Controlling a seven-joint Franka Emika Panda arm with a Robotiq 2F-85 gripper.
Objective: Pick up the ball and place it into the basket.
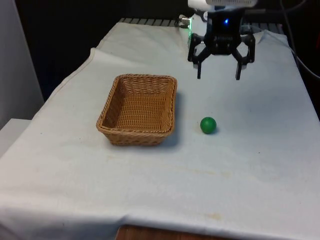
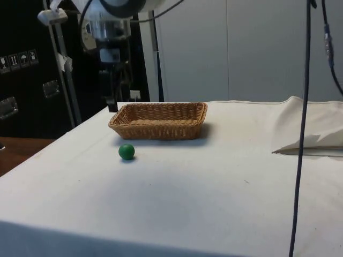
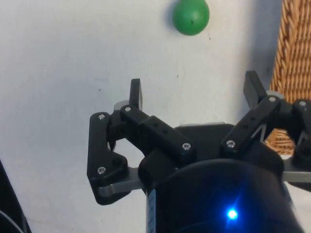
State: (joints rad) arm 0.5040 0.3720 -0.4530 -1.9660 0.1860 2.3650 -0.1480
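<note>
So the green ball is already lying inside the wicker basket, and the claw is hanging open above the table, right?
Not quite. The green ball is not in the wicker basket; it lies on the white cloth beside it, apart from its wall, on the front view's right. The front view shows this, and the side view agrees. The rest holds: the gripper hangs open above the table.

A white cloth covers the table, wrinkled and faintly stained near its near edge, where a strip of brown table edge shows beneath it. In the side view a folded heap of cloth lies at the right, and a dark cable hangs down in front of it.
</note>
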